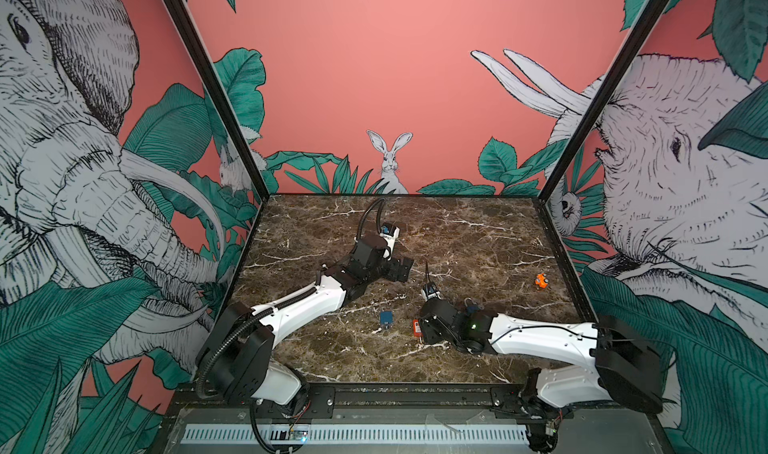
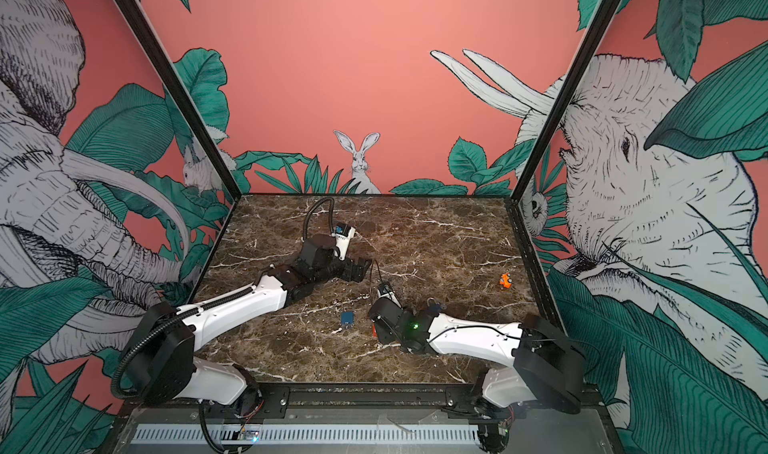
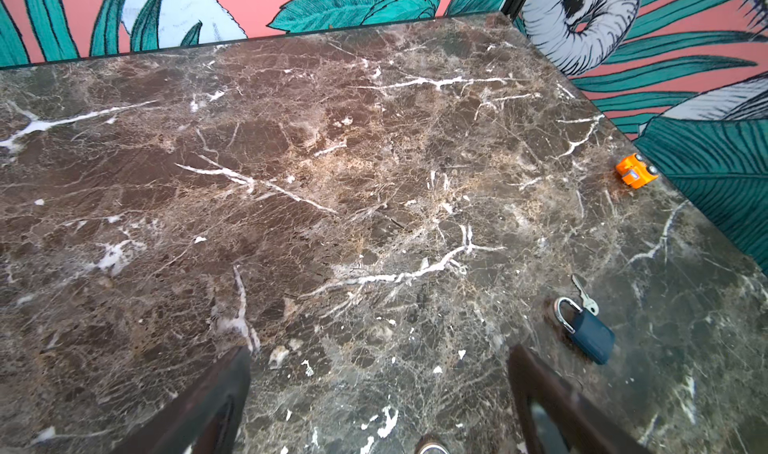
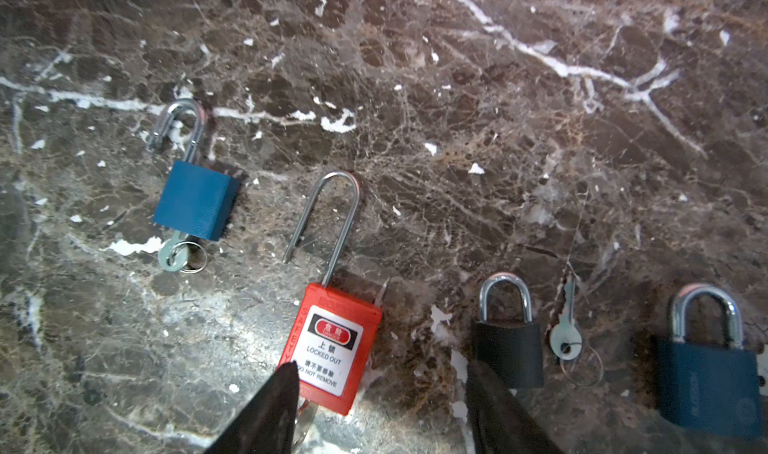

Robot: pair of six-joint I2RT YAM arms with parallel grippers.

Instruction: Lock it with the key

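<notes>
Red safety padlock (image 4: 330, 348): flat on marble tabletop (image 4: 498, 140), long shackle open, key (image 4: 306, 420) seemingly in base.
Right gripper (image 4: 381, 366): jaws apart, empty, straddling that base.
Left gripper (image 3: 380, 350): wide, empty, well apart.
Handling: rigid, likely light, slippery plastic; pinch body sides, press shackle.

Soft overhead light leaves pale glare on the dark brown veined marble tabletop (image 4: 199, 319); both top views bow at the edges.
</notes>
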